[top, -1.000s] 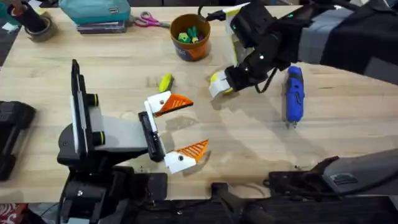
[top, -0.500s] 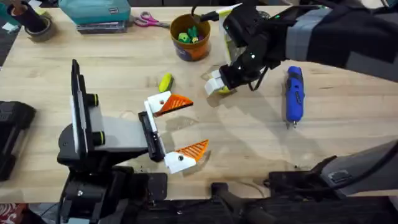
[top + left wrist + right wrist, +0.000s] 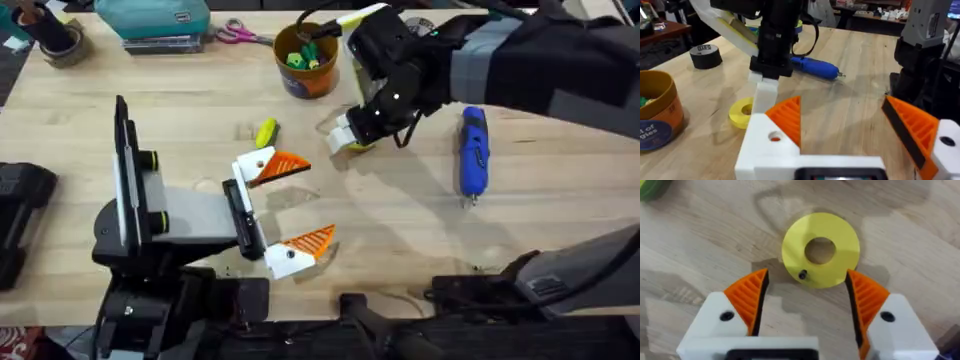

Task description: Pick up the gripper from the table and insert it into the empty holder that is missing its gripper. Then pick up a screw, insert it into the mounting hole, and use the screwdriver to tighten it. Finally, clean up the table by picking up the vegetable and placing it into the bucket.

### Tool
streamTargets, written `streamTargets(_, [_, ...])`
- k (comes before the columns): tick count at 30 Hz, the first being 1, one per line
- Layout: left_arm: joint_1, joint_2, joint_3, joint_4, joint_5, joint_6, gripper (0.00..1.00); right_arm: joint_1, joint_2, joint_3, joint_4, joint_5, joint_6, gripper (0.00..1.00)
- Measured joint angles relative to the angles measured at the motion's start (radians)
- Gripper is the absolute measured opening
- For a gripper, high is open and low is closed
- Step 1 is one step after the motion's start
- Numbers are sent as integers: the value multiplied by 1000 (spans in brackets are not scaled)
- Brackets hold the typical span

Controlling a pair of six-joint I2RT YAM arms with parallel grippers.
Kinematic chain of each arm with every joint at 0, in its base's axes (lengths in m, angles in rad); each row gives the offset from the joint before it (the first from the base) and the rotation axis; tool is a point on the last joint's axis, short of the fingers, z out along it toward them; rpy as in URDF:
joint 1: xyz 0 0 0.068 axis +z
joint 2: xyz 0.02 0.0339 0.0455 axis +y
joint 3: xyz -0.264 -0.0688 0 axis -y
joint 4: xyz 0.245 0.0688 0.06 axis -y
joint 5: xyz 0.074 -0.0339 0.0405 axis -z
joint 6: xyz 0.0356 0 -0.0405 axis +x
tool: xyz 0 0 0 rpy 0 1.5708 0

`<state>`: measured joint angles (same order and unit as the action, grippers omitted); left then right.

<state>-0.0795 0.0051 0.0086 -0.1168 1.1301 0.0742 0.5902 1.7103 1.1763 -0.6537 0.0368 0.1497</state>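
— Where was the right gripper [image 3: 807, 297] just then?

— Low over the flat yellow ring [image 3: 820, 250], which lay on the wooden table [image 3: 400, 230] a little to the screwdriver's left. Its jaws were spread, one orange pad [image 3: 751, 296] on each side of the ring, nothing between them. A tiny dark screw [image 3: 802, 275] sat on the ring's near edge.

— And the screwdriver?

— The blue screwdriver [image 3: 472, 152] lay flat on the table, just right of that gripper, its metal bit pointing toward the robot.

— The left gripper [image 3: 282, 210]?

— It hovered above the table well left of the screwdriver, jaws wide apart and empty. Both of its white holders [image 3: 771, 145] carried an orange ribbed finger [image 3: 789, 117] — so I couldn't pick out an empty one.

— Where was the vegetable?

— The small yellow-and-green vegetable [image 3: 266, 132] lay on the table left of the ring, farther from the screwdriver than the ring was, close to the left gripper's upper fingertip.

— The bucket?

— The orange-brown bucket [image 3: 306, 58] stood upright up and left of the screwdriver, with green and yellow bits inside. Behind it lay a pair of scissors [image 3: 240, 34] and a teal case [image 3: 152, 18] — both at the table's far edge.
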Motion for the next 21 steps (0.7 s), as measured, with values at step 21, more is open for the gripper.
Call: streamTargets(21, [0, 0, 0, 0, 0, 0, 986, 3, 13, 0, 0, 0, 0, 620])
